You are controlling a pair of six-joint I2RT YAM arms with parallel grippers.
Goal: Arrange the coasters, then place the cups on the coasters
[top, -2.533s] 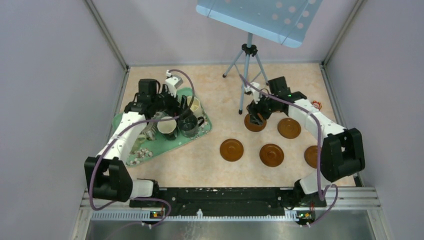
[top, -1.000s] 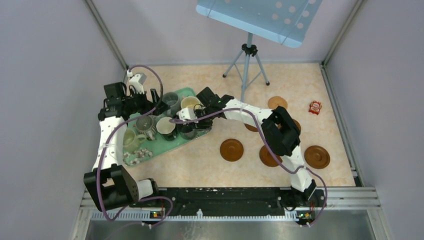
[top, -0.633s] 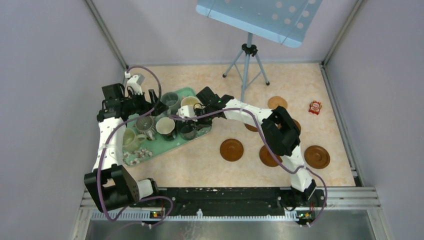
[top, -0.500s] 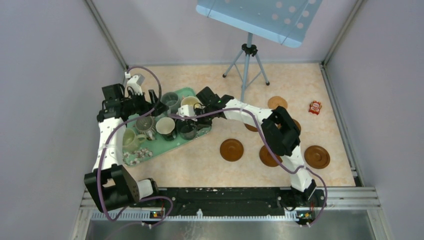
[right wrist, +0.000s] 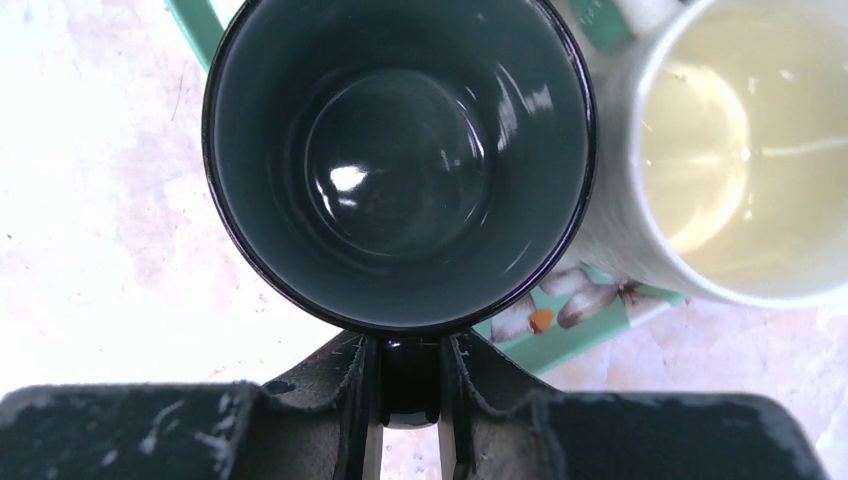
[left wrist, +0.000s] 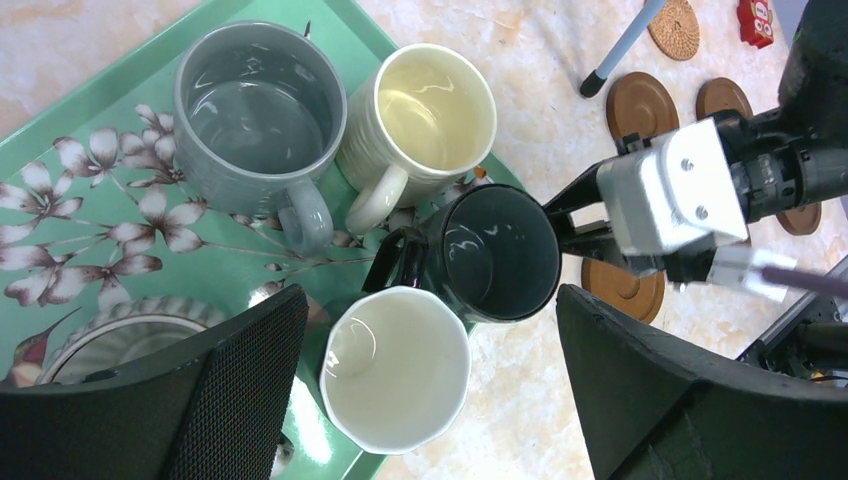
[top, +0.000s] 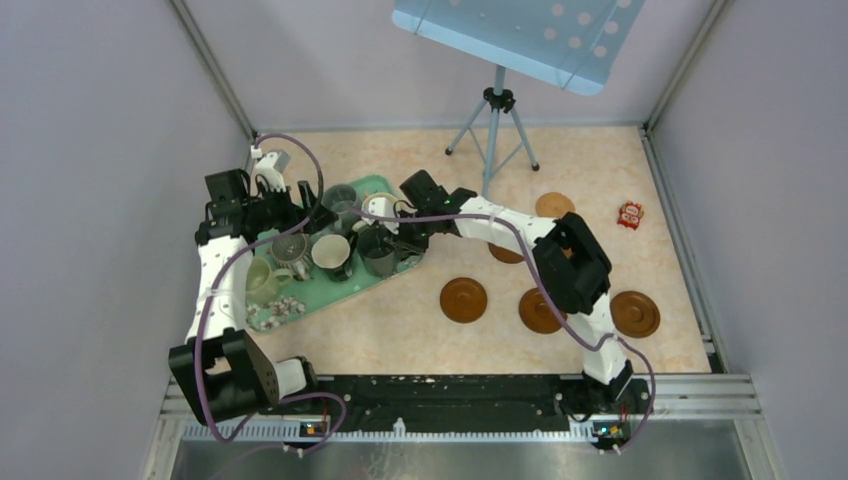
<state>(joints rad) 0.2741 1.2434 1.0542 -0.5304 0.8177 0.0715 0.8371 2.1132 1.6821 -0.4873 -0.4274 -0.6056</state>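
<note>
At the right-hand corner of the green floral plastic tray (left wrist: 120, 110), the right gripper (right wrist: 408, 385) now stands clenched on the dark green-grey glazed ceramic mug (right wrist: 398, 160), the mug's handle pinched between its fingers. A second ago those jaws were only half closed around that handle, and a little before that this arm was over on the right among the round brown wooden coasters (top: 464, 299). So the work has passed from laying out discs to fetching the first cup. The mug seems to have shifted slightly with the gripper, and it sits partly over the tray's edge. Whether its base has left the tray, I cannot tell. The left gripper (left wrist: 430, 390) hangs released and wide above the tray, holding nothing, as it was a second ago. Beneath it, untouched, stand the grey-blue ceramic mug (left wrist: 258, 105), the cream-white ribbed mug (left wrist: 430, 115) and the dark mug with a cream inside (left wrist: 398, 365). Five coasters show on the table to the right, all bare, and the right arm hides where a sixth may lie. No cup is placed yet — the nearest bare coaster looks the likeliest first target.
</note>
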